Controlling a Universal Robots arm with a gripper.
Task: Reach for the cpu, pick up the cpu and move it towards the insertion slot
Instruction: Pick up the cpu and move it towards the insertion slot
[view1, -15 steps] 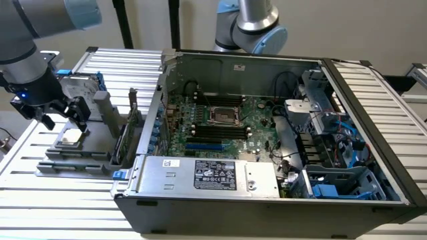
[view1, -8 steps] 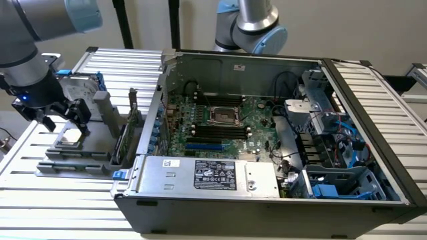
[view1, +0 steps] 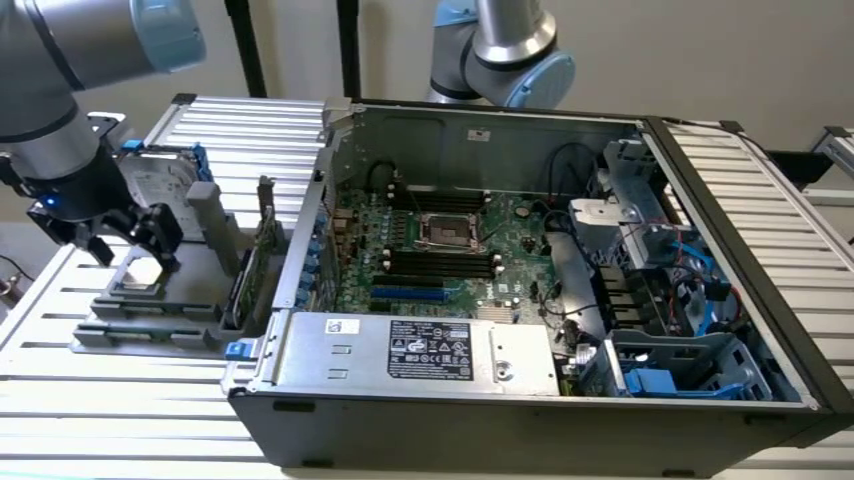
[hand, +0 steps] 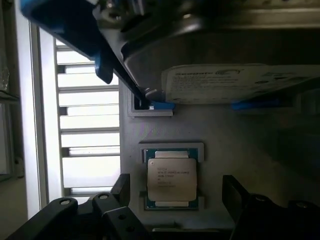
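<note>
Silver-grey sq. cpu (hand: 171, 180), printed top, seated in grey holder (hand: 240, 145) recess; gripper (hand: 175, 192) jaws apart, clear gaps both sides.

We are looking at an open computer case (view1: 534, 430) lying on a slatted desk (view1: 120, 420). Inside, we are seeing a green motherboard (view1: 518, 228) with long black and blue memory slots (view1: 427, 265), and a labelled power supply (view1: 414, 352) at the near side. At the exterior view's left, a grey holder (view1: 147, 325) is carrying a hard drive (view1: 154, 185) with blue rails at its far end.
</note>
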